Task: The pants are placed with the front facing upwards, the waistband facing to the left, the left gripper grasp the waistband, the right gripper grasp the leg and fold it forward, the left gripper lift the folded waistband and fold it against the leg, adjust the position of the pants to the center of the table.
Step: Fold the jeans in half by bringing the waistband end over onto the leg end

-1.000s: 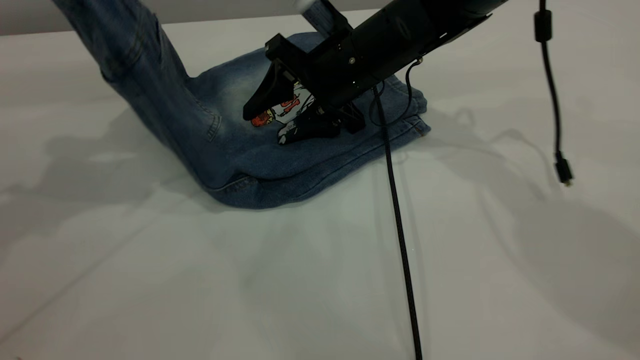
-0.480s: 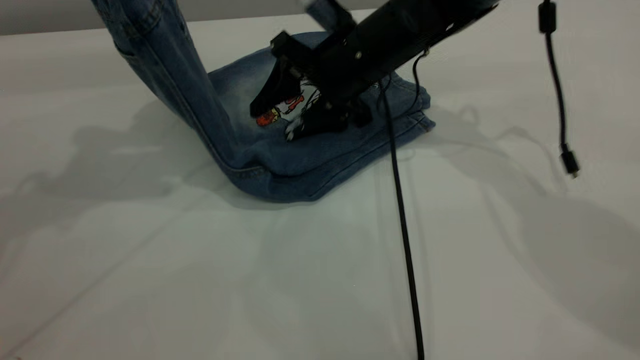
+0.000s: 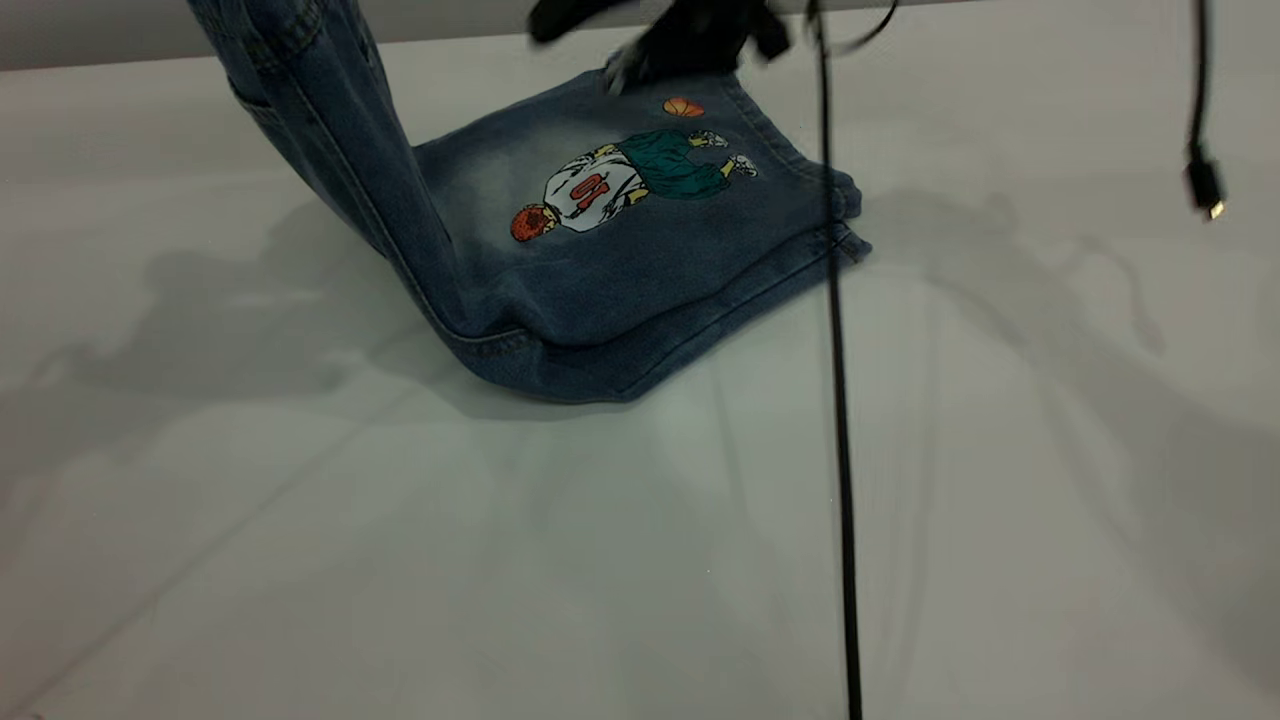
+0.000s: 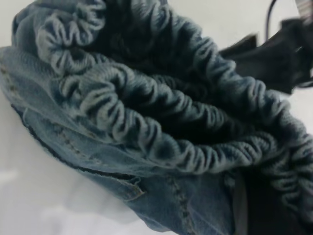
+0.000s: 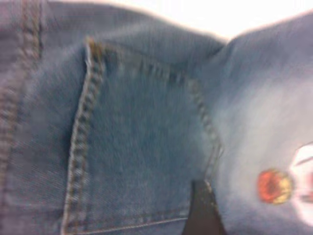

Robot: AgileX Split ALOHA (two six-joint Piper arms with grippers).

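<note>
The pants point(image 3: 640, 270) lie at the table's point(image 3: 400, 560) far middle, the leg point(image 3: 700, 230) folded flat with the number-10 player print point(image 3: 600, 185) facing up. Their waist end point(image 3: 310, 110) rises steeply out of the top left of the exterior view. The left gripper does not show there; in its wrist view the gathered waistband point(image 4: 161, 112) bunches close against a dark finger point(image 4: 266, 210), held. My right gripper point(image 3: 585, 50) hovers open above the leg's far edge, touching nothing. Its wrist view looks down on the patch pocket point(image 5: 137, 147), the print's orange head point(image 5: 274, 186) and one fingertip point(image 5: 199, 208).
A thin black cable point(image 3: 840, 420) hangs from the right arm across the pants' hem down to the near edge. A second cable with a plug point(image 3: 1203, 185) dangles at the right. White tabletop spreads wide in front and on both sides of the pants.
The right gripper has lifted off the print and pulled back toward the far edge, uncovering the whole cartoon. The raised waist end moved right over the leg earlier and has stayed put since.
</note>
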